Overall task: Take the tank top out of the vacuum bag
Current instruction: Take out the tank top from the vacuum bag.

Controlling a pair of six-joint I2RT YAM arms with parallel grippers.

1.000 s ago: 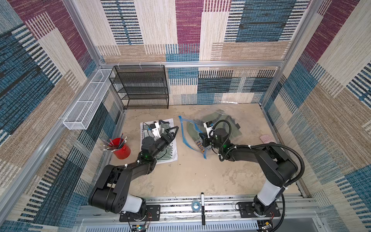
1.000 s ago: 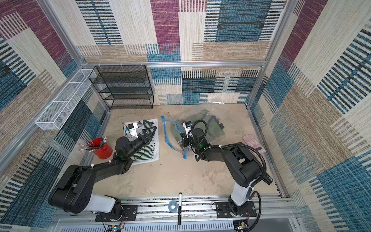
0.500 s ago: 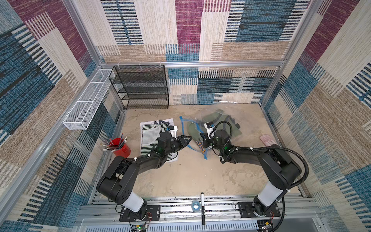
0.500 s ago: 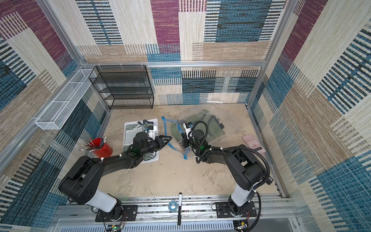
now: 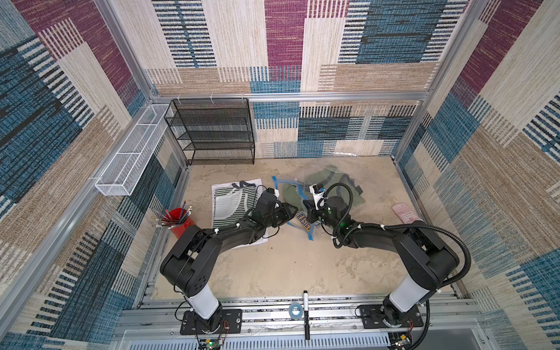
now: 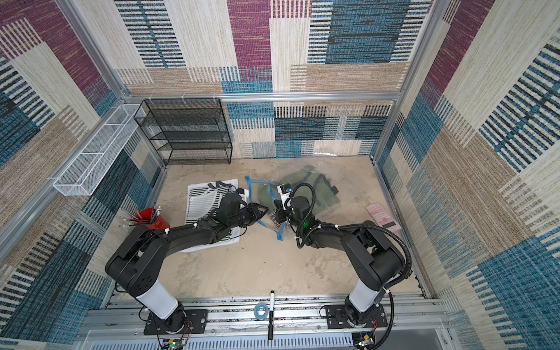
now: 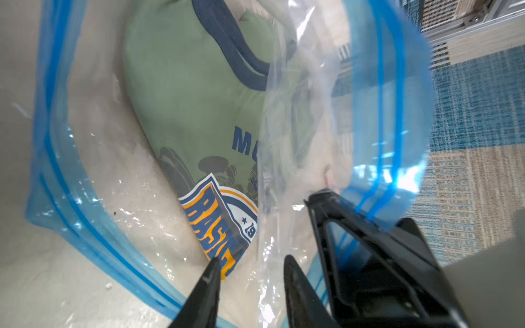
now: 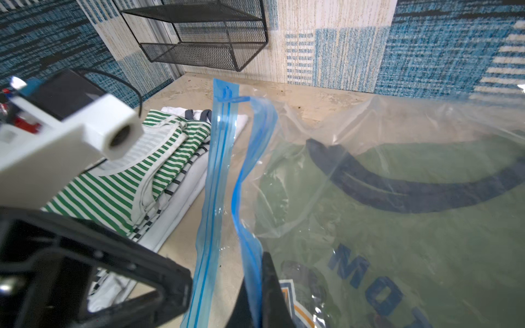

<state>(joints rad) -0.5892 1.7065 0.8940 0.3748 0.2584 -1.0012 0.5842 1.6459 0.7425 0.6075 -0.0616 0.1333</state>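
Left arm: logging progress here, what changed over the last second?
The left end effector swung from over the striped tank tops to the open mouth of the vacuum bag, jaws narrowing, tips beside the green tank top. The right end effector stayed shut on the bag's blue zip strip; the top remains inside.

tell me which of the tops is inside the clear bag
The printed green tank top with navy trim, inside the vacuum bag; the green-striped top lies outside it.

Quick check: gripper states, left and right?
Left gripper: open, tips apart at the bag mouth, beside the tank top.
Right gripper: shut on the bag, at its blue strip.
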